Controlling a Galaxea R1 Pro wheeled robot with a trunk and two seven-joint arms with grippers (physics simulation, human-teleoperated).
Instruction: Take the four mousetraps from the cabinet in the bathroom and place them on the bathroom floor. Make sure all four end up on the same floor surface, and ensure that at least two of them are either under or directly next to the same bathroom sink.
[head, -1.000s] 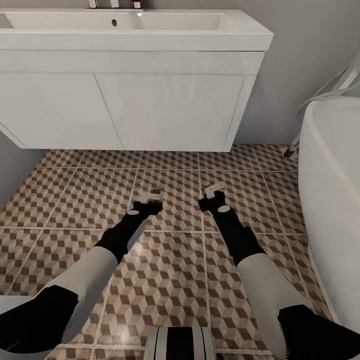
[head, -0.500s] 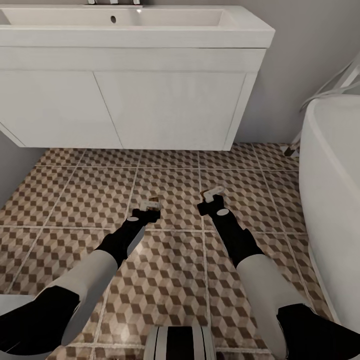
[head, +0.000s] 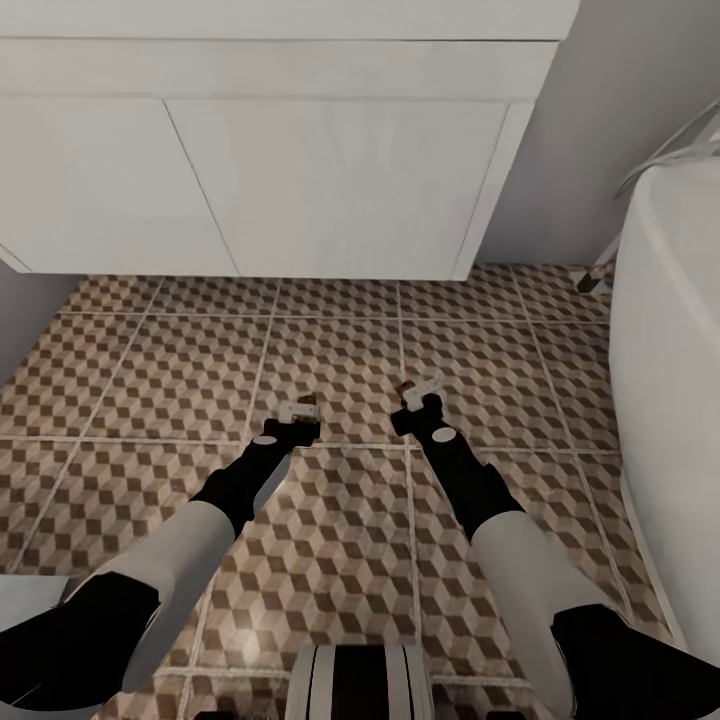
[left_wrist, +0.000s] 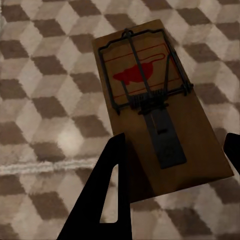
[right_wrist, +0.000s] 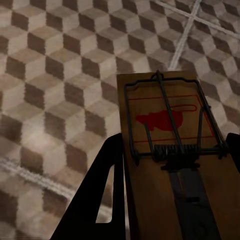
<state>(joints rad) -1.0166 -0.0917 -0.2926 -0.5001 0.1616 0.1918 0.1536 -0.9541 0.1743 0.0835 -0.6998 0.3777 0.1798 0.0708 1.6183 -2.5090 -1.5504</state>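
Showing tan mousetrap (left_wrist: 160, 110), black wire, red spot

The bathroom floor (head: 150, 380) is cube-patterned tile with pale grout. A white bathtub (head: 665, 400) stands on it at the right.

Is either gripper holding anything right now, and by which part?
Each holds a mousetrap by the plain end away from the red spot: left gripper on one mousetrap, right gripper on another.
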